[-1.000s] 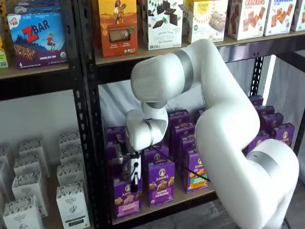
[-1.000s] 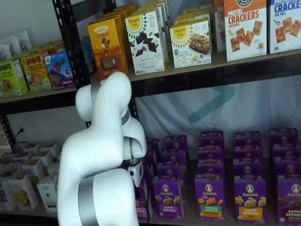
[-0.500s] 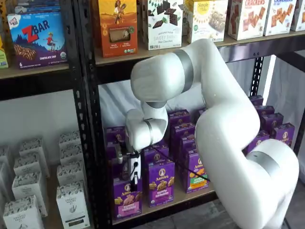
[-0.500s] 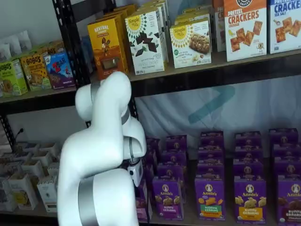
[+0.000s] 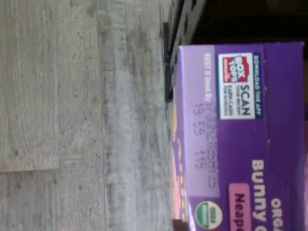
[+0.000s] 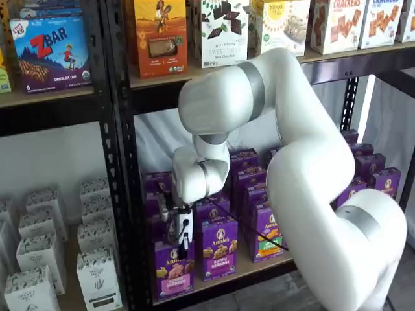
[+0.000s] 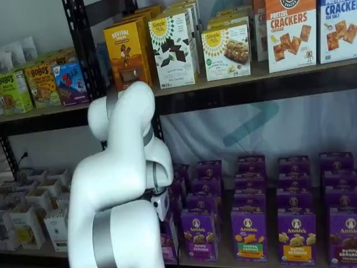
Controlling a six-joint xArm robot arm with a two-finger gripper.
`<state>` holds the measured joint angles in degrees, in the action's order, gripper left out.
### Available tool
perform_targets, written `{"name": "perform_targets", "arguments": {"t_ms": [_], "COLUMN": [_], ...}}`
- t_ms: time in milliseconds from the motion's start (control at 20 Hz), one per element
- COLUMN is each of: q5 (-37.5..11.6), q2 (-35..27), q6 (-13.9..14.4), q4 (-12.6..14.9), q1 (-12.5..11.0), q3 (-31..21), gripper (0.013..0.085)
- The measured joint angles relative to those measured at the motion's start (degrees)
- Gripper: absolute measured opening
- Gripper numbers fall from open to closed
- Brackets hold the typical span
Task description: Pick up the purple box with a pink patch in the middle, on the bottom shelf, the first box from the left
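The purple box (image 6: 172, 271) with a pink patch stands upright at the front left of the bottom shelf (image 6: 249, 269), beside the black rack post. It also shows in a shelf view (image 7: 169, 245), mostly behind the arm. My gripper (image 6: 178, 245) hangs straight down onto the box's top edge. One black finger (image 6: 184, 237) shows against the box's front, with no gap visible, so I cannot tell if it is closed on the box. The wrist view shows the box's purple top flap (image 5: 240, 144) very close, with a Box Tops label and a pink patch.
Rows of like purple boxes (image 6: 219, 249) stand just right of and behind the target, also seen in a shelf view (image 7: 198, 234). The black rack post (image 6: 122, 194) stands close on the left, with white boxes (image 6: 97, 278) beyond it. The upper shelf (image 6: 311, 58) hangs overhead.
The arm's upper joints have risen slightly. The gripper and the purple box stay in nearly the same place.
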<state>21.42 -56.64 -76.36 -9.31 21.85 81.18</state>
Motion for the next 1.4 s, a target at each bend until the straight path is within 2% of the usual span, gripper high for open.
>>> {"name": "perform_targets", "arguments": {"t_ms": [400,550,750,1100,1200,1300,1400], "q5": [-0.1,-0.16,-0.51,-0.71,-0.57,0.13,1.01], "q2": [3.53,5.71,9.96,18.68,22.16,26.58,31.43], "q6": [0.22,-1.07,-2.18,-2.11,-1.74,-2.9,-0.97], "q4": [0.2,-1.38,-2.84,-2.91,-2.29,-3.27,-0.67], "q1": [0.1,0.33,0.63,0.84,0.63,0.33,-0.27], "q3": [-4.73,-7.52,-12.57,-22.24,-25.91,-30.03,-34.28], "gripper": [0.033,0.033,0.033,0.033,0.033,0.033,0.033]}}
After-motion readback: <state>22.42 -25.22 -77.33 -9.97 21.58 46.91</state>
